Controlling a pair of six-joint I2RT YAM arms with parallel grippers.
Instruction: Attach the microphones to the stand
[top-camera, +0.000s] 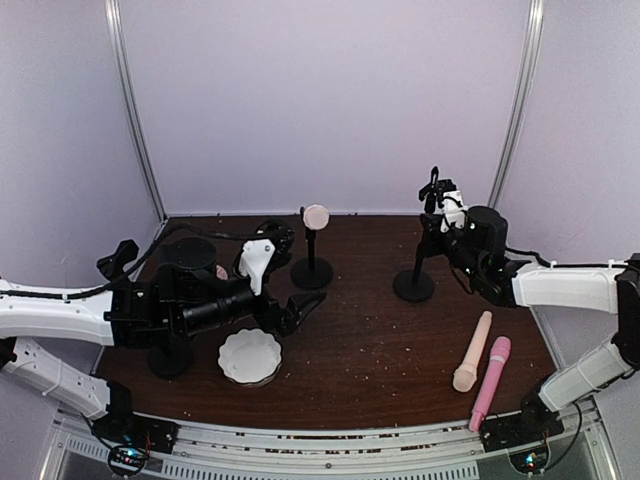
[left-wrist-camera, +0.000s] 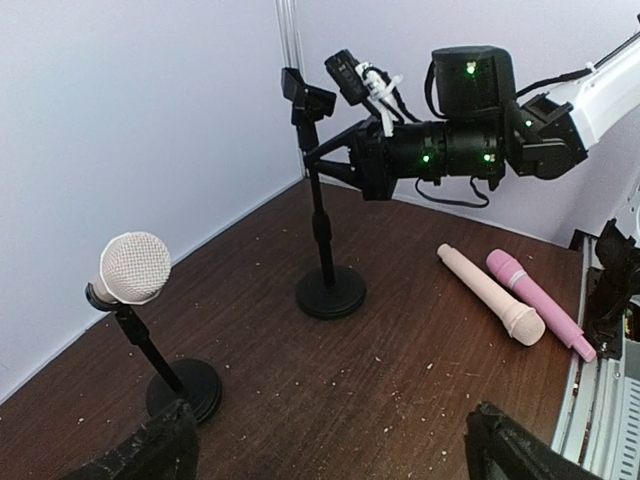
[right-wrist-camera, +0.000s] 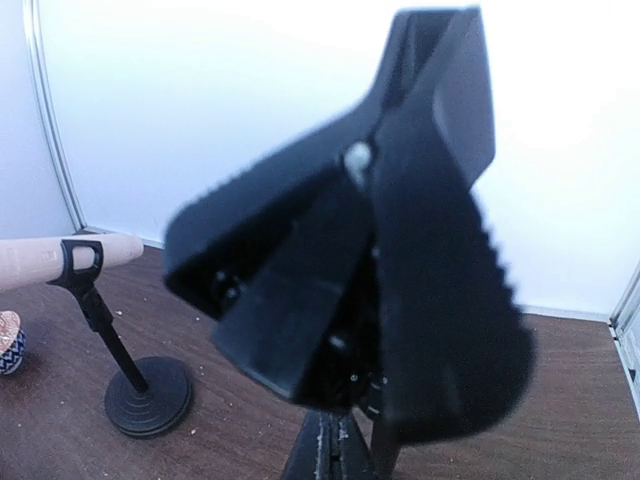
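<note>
A cream microphone (top-camera: 473, 351) and a pink microphone (top-camera: 490, 381) lie side by side on the brown table at the right front, and they also show in the left wrist view (left-wrist-camera: 490, 293) (left-wrist-camera: 540, 305). Another cream microphone (top-camera: 316, 215) sits clipped in the middle stand (top-camera: 312, 270). The right stand (top-camera: 414, 283) carries an empty black clip (left-wrist-camera: 305, 100). My right gripper (top-camera: 432, 213) is shut, its tips just under that clip (right-wrist-camera: 400, 200) beside the pole. My left gripper (top-camera: 290, 315) hangs open and empty high over the table's middle, far from the loose microphones.
A white scalloped bowl (top-camera: 250, 357) rests near the front left. Under my left arm stands a further black stand base (top-camera: 170, 360). White walls close in the back and sides, with metal posts (top-camera: 135, 110) in the corners. Crumbs dot the table.
</note>
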